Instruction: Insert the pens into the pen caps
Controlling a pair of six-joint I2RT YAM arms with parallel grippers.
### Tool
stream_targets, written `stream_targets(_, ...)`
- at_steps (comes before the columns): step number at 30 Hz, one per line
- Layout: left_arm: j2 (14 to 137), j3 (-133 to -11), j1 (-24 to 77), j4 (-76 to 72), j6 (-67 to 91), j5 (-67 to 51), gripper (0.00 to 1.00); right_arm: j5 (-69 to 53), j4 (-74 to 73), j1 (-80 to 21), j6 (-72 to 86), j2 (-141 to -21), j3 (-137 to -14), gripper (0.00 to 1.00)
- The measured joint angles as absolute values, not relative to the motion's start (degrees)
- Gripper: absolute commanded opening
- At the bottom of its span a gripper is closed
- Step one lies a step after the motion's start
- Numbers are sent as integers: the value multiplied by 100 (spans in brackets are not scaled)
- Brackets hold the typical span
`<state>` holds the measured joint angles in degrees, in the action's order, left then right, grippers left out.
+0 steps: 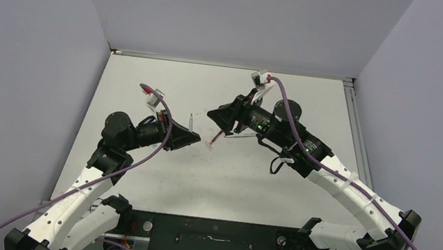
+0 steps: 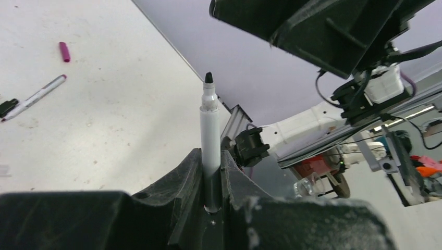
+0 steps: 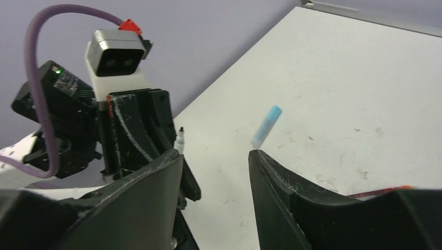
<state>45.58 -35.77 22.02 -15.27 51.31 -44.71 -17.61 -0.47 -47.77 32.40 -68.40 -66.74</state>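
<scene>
Left wrist view: the left end effector [image 2: 211, 156] pinches the grey pen [image 2: 210, 125] low on its barrel. The pen stands upright between the fingers, its black tip bare and pointing up. On the desk [image 2: 104, 130] beyond lie a magenta cap [image 2: 64, 51] and, nearer, a magenta-tipped pen [image 2: 34, 98] with a black cap [image 2: 6, 107] just beside its near end.

From the top camera, the two end effectors face each other over the middle of the desk, close but apart. A red pen [image 1: 214, 140] lies on the desk between them, just below the right end effector [image 1: 217, 117].

Right wrist view: the right end effector has its fingers [image 3: 281, 198] spread wide with nothing between them. A blue cap [image 3: 266, 126] lies on the desk just past the right-hand fingertip, untouched and well apart from the grey pen. The left end effector appears at the left of this view, the pen tip poking out beside it.
</scene>
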Motion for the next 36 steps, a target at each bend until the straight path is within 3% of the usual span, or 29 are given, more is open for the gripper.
stream_targets(10, 4010, -3712, 2202, 534, 3638, -4254, 0, -871, -1822, -4727, 1673, -6989, -7153, 55)
stream_targets(19, 3721, -3712, 2202, 1640, 2783, -4038, 0, -143, -2888, -4543, 827, -8298, -7686, 55)
stream_targets(36, 3542, -3691, 2255, 1955, 2432, -3852, 0, 294, -3614, -3741, 617, -10591, -8648, 50)
